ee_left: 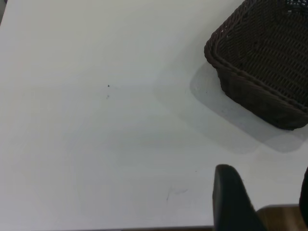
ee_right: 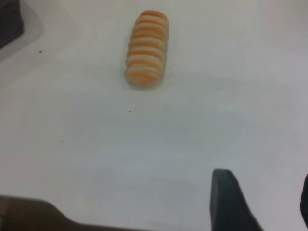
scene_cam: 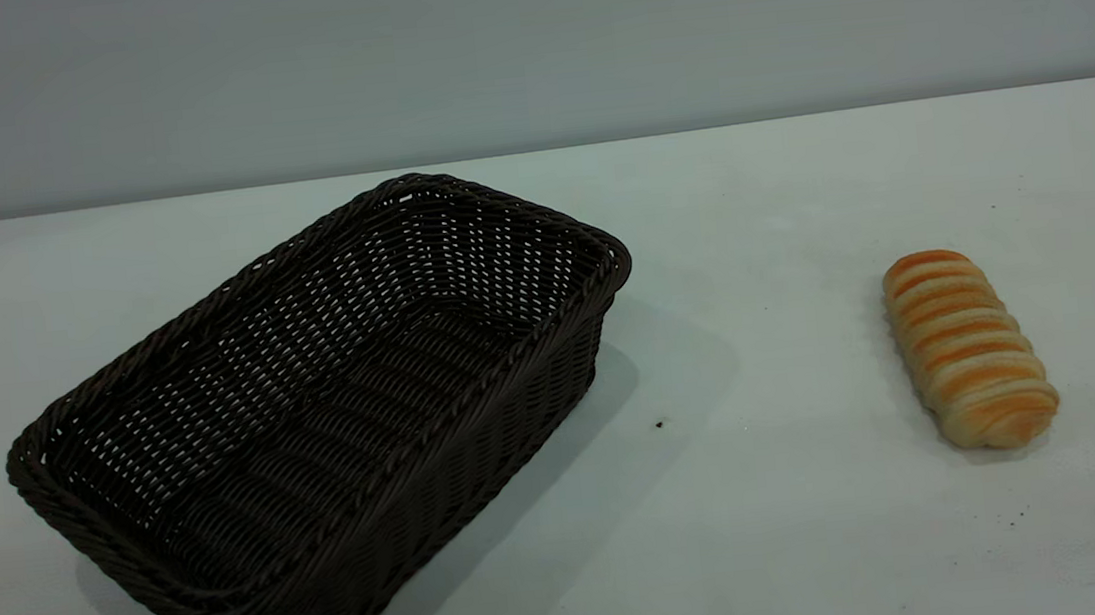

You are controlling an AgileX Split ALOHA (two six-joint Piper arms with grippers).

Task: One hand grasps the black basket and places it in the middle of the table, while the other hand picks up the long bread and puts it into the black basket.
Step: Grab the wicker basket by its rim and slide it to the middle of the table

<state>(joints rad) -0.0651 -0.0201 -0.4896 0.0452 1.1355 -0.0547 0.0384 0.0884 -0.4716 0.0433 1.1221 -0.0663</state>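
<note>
Exterior view showed the black basket [scene_cam: 317,420] sitting left of centre on the table [scene_cam: 790,525], angled, with the long bread [scene_cam: 969,347] lying well apart from it on the right; neither arm appeared in that view. From the left wrist camera, the left gripper [ee_left: 264,202] hung above bare tabletop short of the basket's corner [ee_left: 260,62], its fingers spread and holding nothing. The right gripper [ee_right: 262,202] looked likewise open and empty, though only one finger and a sliver of the other showed, with the bread [ee_right: 147,49] lying ahead of it.

Nothing had been grasped yet, so the step in hand was probably the reach to the basket. Doing it well would mean straddling the braided rim along a straight side, not the rounded corner, and closing firmly so the basket slid to the middle without tipping.

The basket was empty; its woven floor showed bare throughout.
</note>
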